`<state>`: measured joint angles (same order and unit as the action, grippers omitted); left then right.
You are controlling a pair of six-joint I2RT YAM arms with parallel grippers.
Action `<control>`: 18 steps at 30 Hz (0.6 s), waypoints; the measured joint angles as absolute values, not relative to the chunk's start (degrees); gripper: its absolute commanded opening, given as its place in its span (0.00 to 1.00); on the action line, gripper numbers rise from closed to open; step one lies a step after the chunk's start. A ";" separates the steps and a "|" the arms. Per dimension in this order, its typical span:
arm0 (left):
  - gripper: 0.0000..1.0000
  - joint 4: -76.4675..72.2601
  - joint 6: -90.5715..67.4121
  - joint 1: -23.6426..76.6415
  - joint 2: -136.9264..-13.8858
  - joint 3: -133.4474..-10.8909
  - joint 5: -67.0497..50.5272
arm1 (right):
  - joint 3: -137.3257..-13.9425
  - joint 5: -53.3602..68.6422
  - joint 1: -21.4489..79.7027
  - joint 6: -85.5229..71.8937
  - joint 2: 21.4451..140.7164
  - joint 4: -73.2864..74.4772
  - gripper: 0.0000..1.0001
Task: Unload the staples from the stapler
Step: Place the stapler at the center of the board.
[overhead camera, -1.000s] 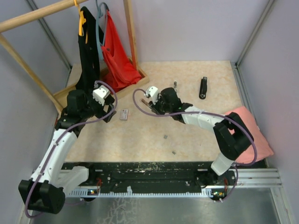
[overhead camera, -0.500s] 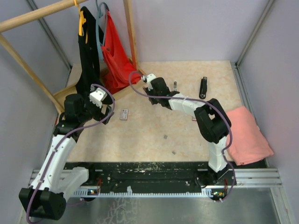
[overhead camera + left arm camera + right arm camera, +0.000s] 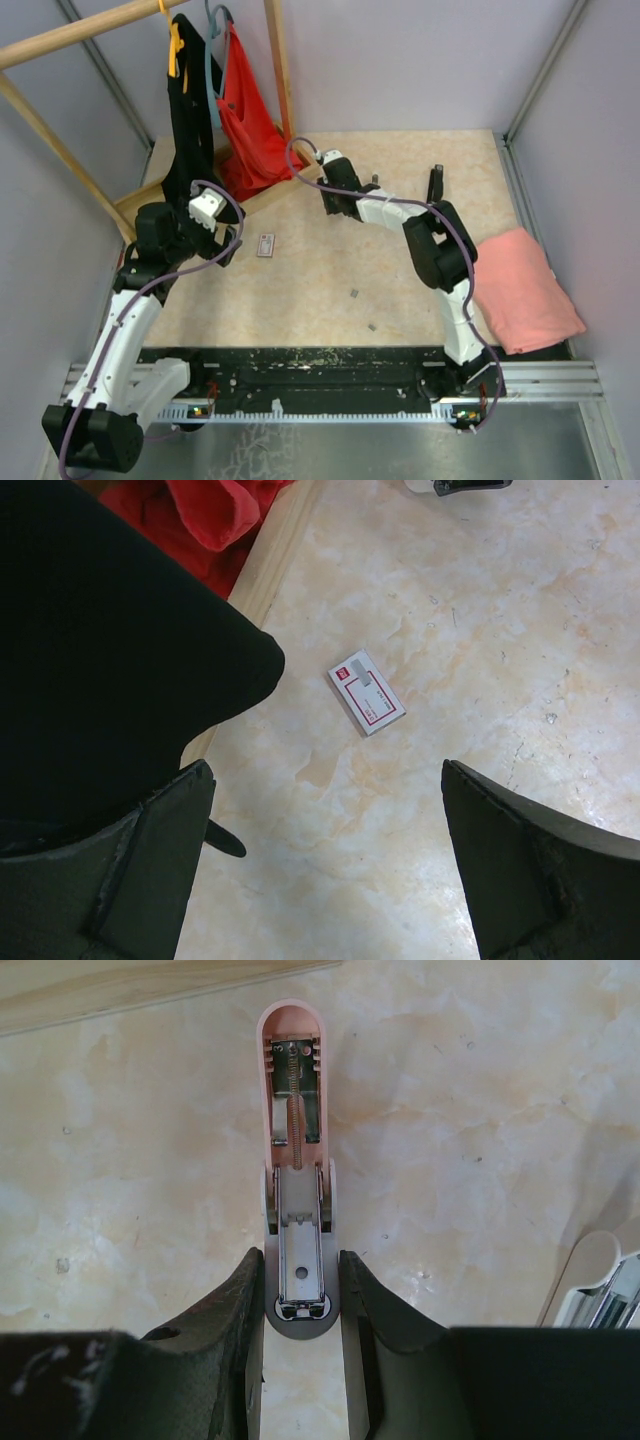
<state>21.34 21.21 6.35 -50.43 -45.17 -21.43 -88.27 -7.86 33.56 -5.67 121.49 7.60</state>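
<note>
Top external view showed you the staples (image 3: 353, 293) as tiny silver-grey bits lying loose on the beige table (image 3: 420, 270), one near the middle and a second (image 3: 371, 326) nearer the arm bases, both well apart from either arm. Your right wrist view had the stapler (image 3: 296, 1150) flipped open: a pink lid with a bare spring, and a metal channel below it. Whether strips sat in that channel, you could not tell. The right gripper (image 3: 300, 1265) clamped the stapler's grey rounded end between its fingers. Your left gripper (image 3: 325, 775) hung with fingers spread wide, holding nothing, above a small flat box (image 3: 366, 692) with a red-edged label. Its print was too small to read.
</note>
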 measured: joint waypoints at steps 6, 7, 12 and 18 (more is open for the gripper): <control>0.99 21.34 21.15 5.61 -50.43 -45.06 -21.85 | -89.97 -9.10 33.45 -7.01 122.89 9.06 0.00; 0.99 21.34 21.10 5.52 -50.43 -45.06 -21.91 | -90.48 -9.23 33.45 -7.25 123.22 9.15 0.00; 0.99 21.34 20.80 5.08 -50.46 -45.06 -22.20 | -92.51 -9.67 33.45 -8.27 125.73 9.10 0.00; 0.99 21.32 20.75 4.75 -50.46 -45.06 -22.44 | -95.00 -10.09 33.45 -9.91 127.59 10.90 0.00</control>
<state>21.32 20.75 4.75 -50.46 -45.06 -22.44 -95.00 -10.09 33.45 -9.91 127.59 10.90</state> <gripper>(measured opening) 0.990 0.284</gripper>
